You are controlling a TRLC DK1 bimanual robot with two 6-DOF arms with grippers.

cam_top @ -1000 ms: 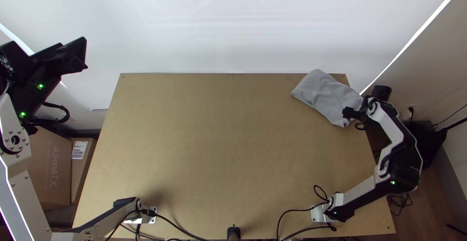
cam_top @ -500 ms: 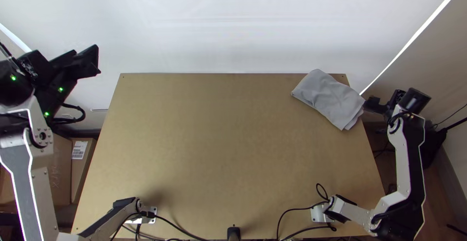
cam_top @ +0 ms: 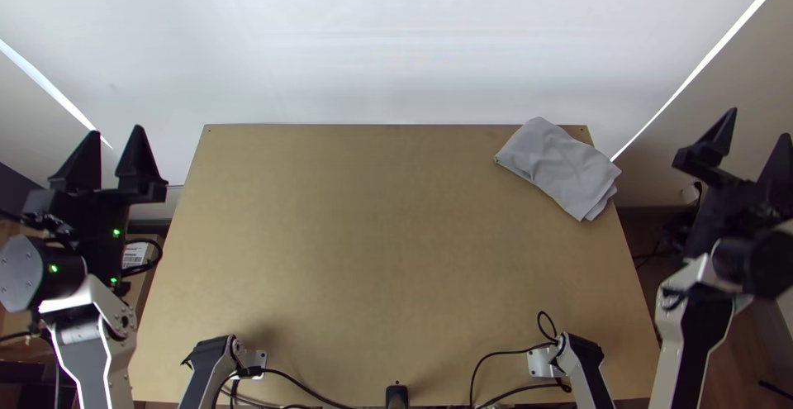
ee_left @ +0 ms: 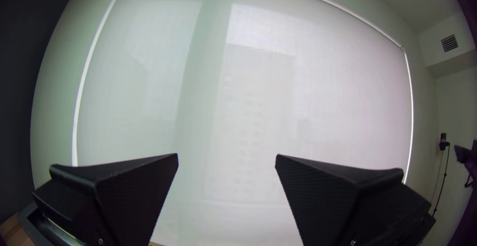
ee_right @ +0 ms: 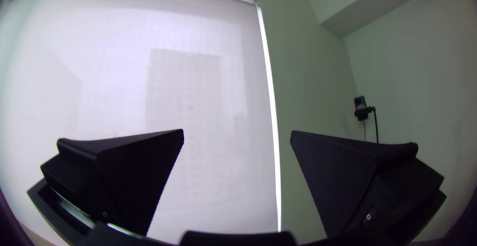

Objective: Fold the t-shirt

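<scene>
Folded grey T-shirt [cam_top: 559,168] at far-right corner of table [cam_top: 372,252]

Its long axis slants toward the right edge. Right gripper [cam_top: 758,125], nearer, is beyond that edge, spread wide; left gripper [cam_top: 116,130], also wide, is well apart.

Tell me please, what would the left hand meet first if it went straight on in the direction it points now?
Most likely the left hand would meet the pale window blind first. The way there looks free, though the distance to the blind is hard to judge.
</scene>
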